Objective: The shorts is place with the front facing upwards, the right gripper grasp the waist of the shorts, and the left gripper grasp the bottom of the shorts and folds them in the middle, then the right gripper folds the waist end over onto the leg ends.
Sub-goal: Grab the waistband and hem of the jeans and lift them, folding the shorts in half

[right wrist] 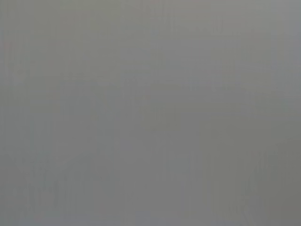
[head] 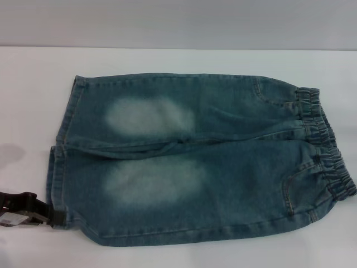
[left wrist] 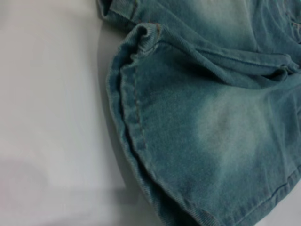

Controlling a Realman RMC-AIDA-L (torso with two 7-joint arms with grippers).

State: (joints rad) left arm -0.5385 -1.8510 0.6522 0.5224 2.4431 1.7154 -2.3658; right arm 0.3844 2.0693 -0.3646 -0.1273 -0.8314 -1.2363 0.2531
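The shorts (head: pixel 189 162) lie flat and spread on the white table, front up, with two pale thigh patches. The gathered waist (head: pixel 326 151) is at the right. The bottom of the shorts, the two leg hems (head: pixel 56 178), is at the left. My left gripper (head: pixel 47 215), black, sits low at the near left, right at the corner of the nearer leg hem. The left wrist view shows that stitched hem (left wrist: pixel 127 127) close up, with no fingers visible. My right gripper is out of view, and its wrist view shows only plain grey.
The white table (head: pixel 33 100) reaches around the shorts on every side, with a grey wall behind its far edge. A faint shadow lies on the table left of the hems.
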